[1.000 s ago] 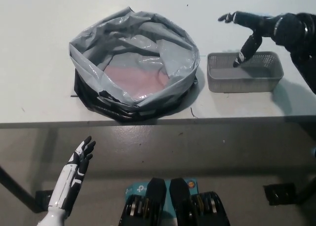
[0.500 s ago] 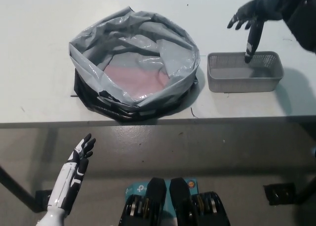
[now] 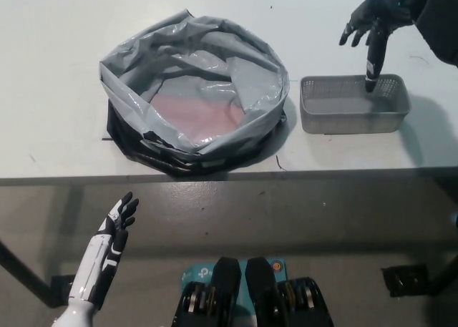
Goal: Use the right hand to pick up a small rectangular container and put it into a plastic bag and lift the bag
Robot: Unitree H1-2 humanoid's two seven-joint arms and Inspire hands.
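Head view, nearest first: the white left hand (image 3: 114, 230) is seen at the lower left, below the table edge and over the grey floor, with its fingers spread and nothing held. It is well apart from everything on the table.

Beyond it, the white table (image 3: 57, 127) runs across the picture. On its near half, left of centre, the plastic bag (image 3: 193, 91) is set: grey on the inside, black on the outside, its mouth rolled down and standing wide open in a rough ring. A pinkish surface is seen through the bottom of the bag; what it is cannot be told.

To the right of the bag, near it but not touching, the small rectangular container (image 3: 354, 104) is found, a grey mesh basket lying flat on the table with its long side parallel to the table edge. It appears to hold nothing.

Farthest back, at the upper right, the black right hand (image 3: 373, 23) is held above the far right part of the container. Its fingers are apart; one is stretched straight down so that its tip is in the air above the basket by the far rim, while the others are fanned out above. Nothing is gripped by it, and the container rests on the table, outside the bag.
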